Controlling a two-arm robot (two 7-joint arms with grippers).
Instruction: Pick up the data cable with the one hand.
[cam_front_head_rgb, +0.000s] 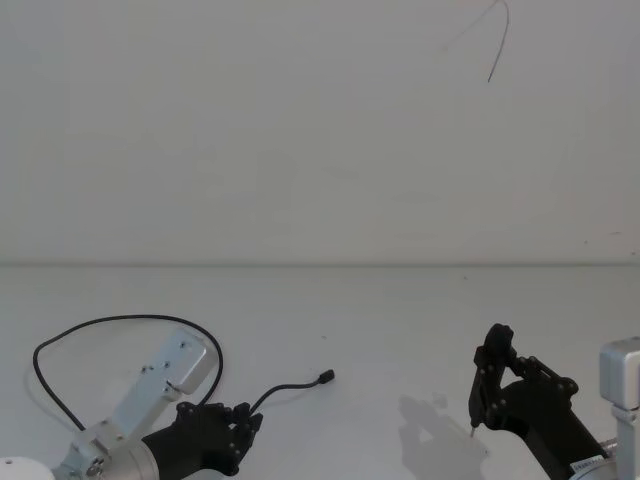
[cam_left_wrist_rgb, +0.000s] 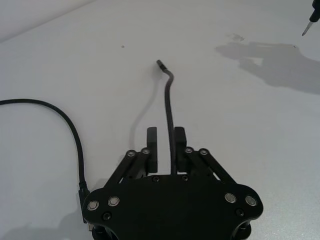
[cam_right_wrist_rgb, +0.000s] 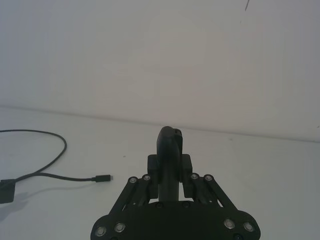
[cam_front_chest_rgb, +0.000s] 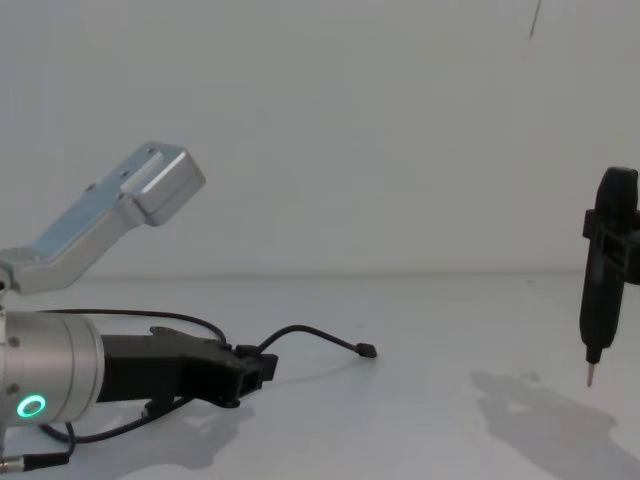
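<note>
Low over the white worktop (cam_front_head_rgb: 400, 320), left hand (cam_left_wrist_rgb: 165, 136) with fingers (cam_left_wrist_rgb: 151, 145) narrowly parted, not clamped. Between them the data cable (cam_left_wrist_rgb: 169, 95), lying against one finger, a gap beside the other; plug end out ahead, the rest looping back past the left arm. Off to the right, raised, right hand (cam_right_wrist_rgb: 170, 172) closed around a slim black tool (cam_front_chest_rgb: 605, 270), pale tip down. Small label (cam_front_head_rgb: 588, 466) on right arm, writing unreadable.

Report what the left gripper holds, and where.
Left gripper straddles the data cable a little behind its free plug; a firm grip cannot be told. Right gripper hovers far right.
</note>
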